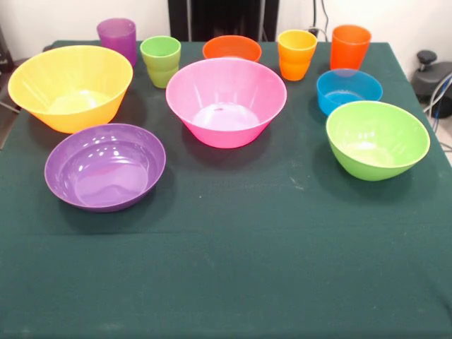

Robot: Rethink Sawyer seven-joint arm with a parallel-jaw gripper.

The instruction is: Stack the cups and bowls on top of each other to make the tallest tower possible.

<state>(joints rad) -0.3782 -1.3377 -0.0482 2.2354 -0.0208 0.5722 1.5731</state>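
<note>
All cups and bowls stand apart and upright on the green tablecloth (233, 247); nothing is stacked, so no tower shows. Large bowls: yellow (69, 87) at the far left, purple (104, 167) in front of it, pink (226, 101) in the middle, light green (377, 138) at the right. Smaller bowls: orange (232, 48) behind the pink one, blue (349, 90) behind the light green one. Cups along the far edge: purple (117, 38), light green (160, 61), yellow-orange (296, 54), orange (350, 46). The gripper is out of view.
The robot's black pedestal (222, 18) stands at the table's far side. A dark round object (431, 74) and cables sit off the table at the right. The near half of the cloth holds no objects.
</note>
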